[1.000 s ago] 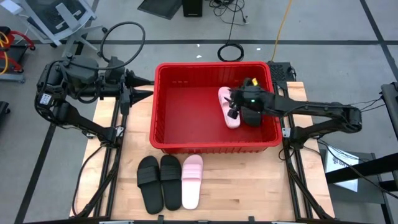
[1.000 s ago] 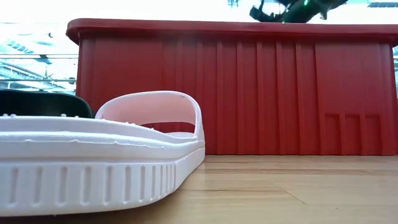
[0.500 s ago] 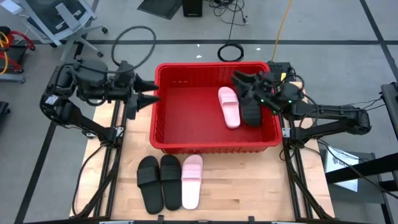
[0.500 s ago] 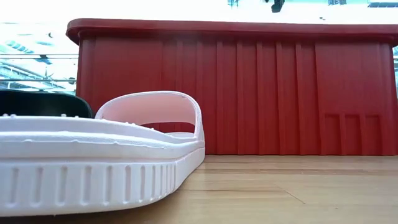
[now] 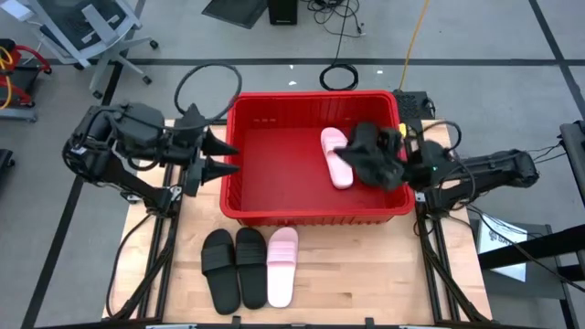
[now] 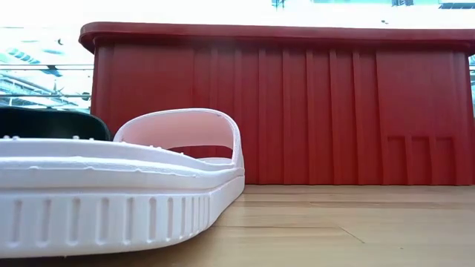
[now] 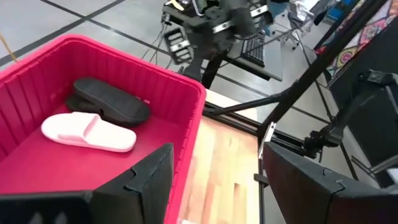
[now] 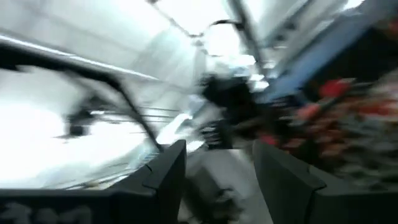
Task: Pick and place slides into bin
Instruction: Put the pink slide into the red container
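In the high view, the right gripper (image 5: pixel 366 155) is seen to have been raised and turned over the right side of the bin (image 5: pixel 274 216), where a second ago it hung lower by the pink slide in the bin (image 5: pixel 335 157). Its fingers are seen apart and empty, so a drop appears to be finished. The left gripper (image 5: pixel 219 155) has been brought up to the bin's left rim, fingers spread with nothing between them. Inside the bin a black slide in the bin (image 5: pixel 388 175) is partly hidden under the right arm. Three slides are left on the near table: two black slides (image 5: pixel 234 266) and a pink slide (image 5: pixel 281 266).

In the low view, only the near pink slide, part of a black slide and the bin's wall are shown.

In the left wrist view, both binned slides are seen side by side.

In the right wrist view, the apart fingers are shown against a blur.
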